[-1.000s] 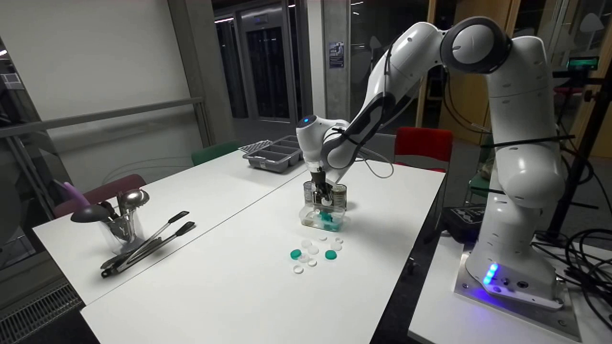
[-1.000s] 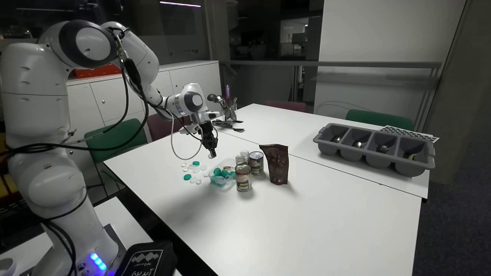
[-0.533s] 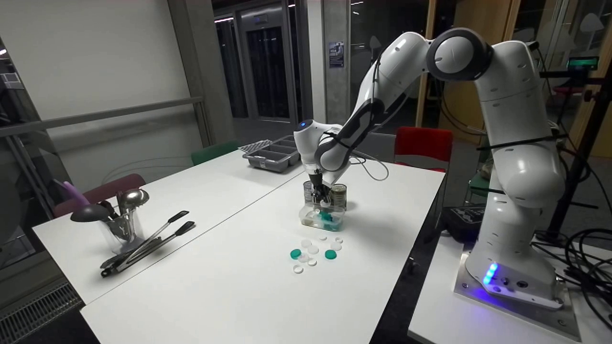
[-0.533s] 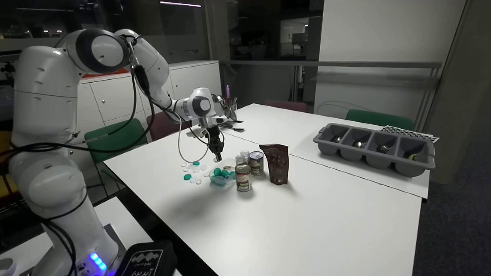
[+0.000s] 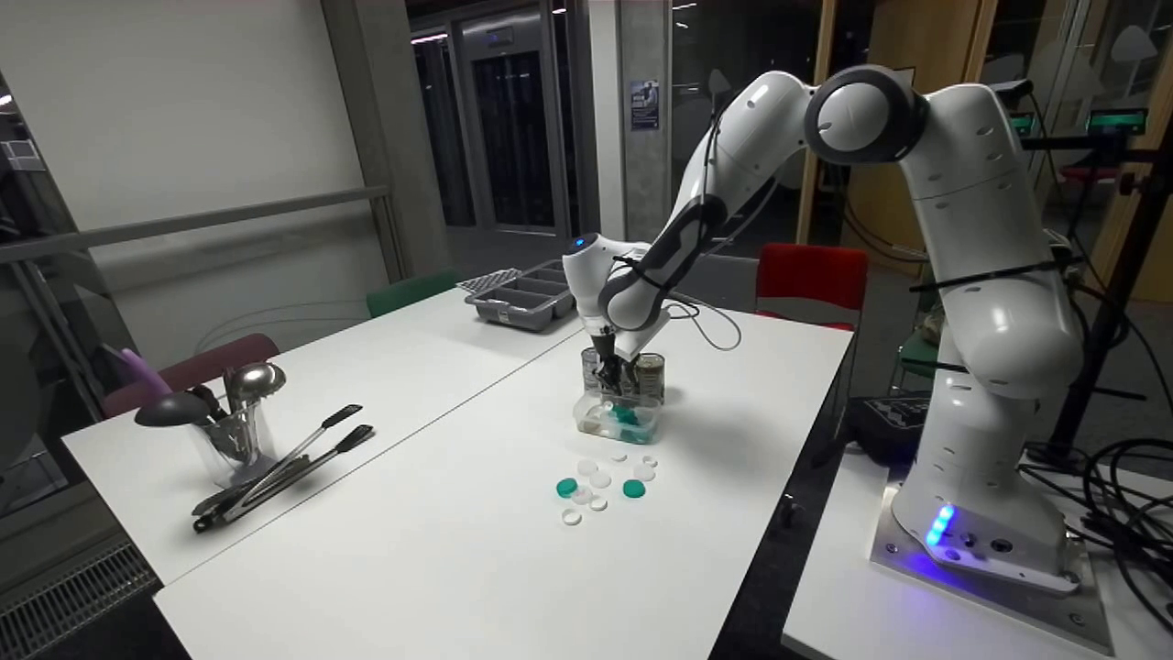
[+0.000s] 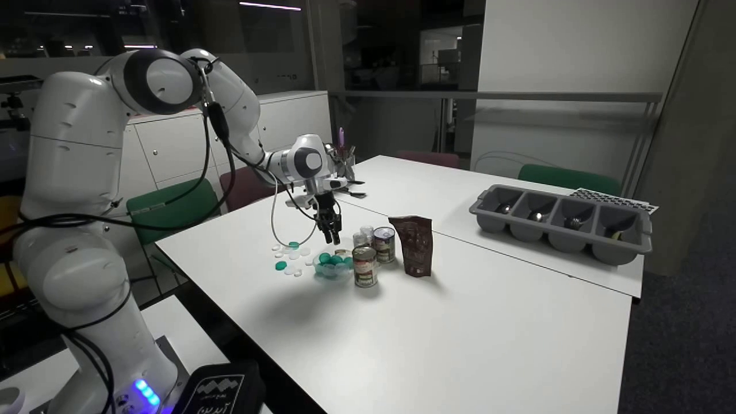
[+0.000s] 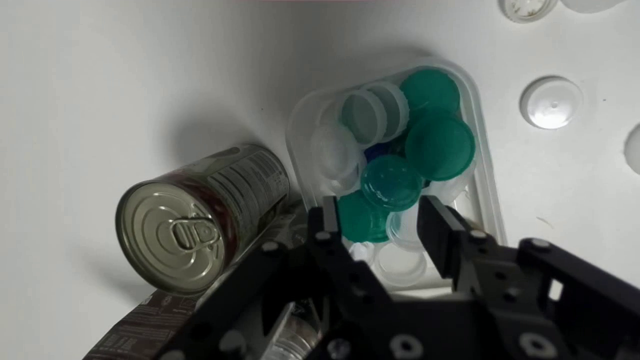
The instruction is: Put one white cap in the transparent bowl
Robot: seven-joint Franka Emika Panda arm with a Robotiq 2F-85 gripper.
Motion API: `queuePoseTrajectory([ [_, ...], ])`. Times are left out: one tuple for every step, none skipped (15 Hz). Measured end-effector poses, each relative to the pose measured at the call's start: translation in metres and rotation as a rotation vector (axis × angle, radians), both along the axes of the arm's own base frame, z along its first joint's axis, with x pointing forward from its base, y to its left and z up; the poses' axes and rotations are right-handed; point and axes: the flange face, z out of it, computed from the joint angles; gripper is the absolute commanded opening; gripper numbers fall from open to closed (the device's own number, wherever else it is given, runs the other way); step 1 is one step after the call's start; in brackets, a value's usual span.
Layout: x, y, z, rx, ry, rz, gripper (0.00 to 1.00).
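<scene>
1. The white table (image 6: 460, 333) is seen spread beneath the fingers (image 7: 442, 232) in both exterior views.
2. The Panda arm (image 5: 857, 119) is bent so that the fingers are pointed downward.
3. The gray four-compartment cutlery tray (image 6: 566, 240) is set well apart from the fingers.
4. A brown stand-up pouch (image 6: 415, 247) is stood upright, to the right of the fingers in an exterior view.
5. The gripper (image 7: 378, 210) is held over the transparent bowl (image 7: 486, 185); its fingers are parted by a clear gap, and nothing is gripped.
6. The transparent bowl is placed directly below the fingers.
7. A food tin (image 7: 202, 217) is seen left of the fingers in the wrist view, near the bowl.
8. Green caps (image 7: 440, 147) are heaped in the bowl below the fingers.
9. White caps (image 7: 551, 102) are scattered to the right of the fingers in the wrist view; translucent white ones are also mixed among the green caps.
</scene>
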Motion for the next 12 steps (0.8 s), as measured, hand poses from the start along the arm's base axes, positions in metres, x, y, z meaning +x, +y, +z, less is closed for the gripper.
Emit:
queuePoseTrajectory([
  [0.0,0.003,0.001,-0.002,-0.003,0.006,0.87],
  [-0.001,0.008,0.004,-0.006,-0.008,0.019,0.95],
  [-0.003,0.016,0.007,-0.016,-0.013,0.042,0.99],
  [-0.008,0.027,0.012,-0.033,-0.021,0.073,1.0],
  [-0.015,0.04,0.017,-0.055,-0.029,0.113,1.0],
  [-0.024,0.054,0.022,-0.08,-0.038,0.163,1.0],
  [-0.036,0.072,0.028,-0.105,-0.049,0.219,1.0],
  [-0.048,0.09,0.034,-0.125,-0.063,0.274,1.0],
  [-0.06,0.109,0.04,-0.137,-0.081,0.328,1.0],
  [-0.071,0.128,0.046,-0.135,-0.107,0.378,1.0],
  [-0.081,0.147,0.053,-0.117,-0.142,0.424,1.0],
  [-0.089,0.159,0.059,-0.103,-0.165,0.451,1.0],
])
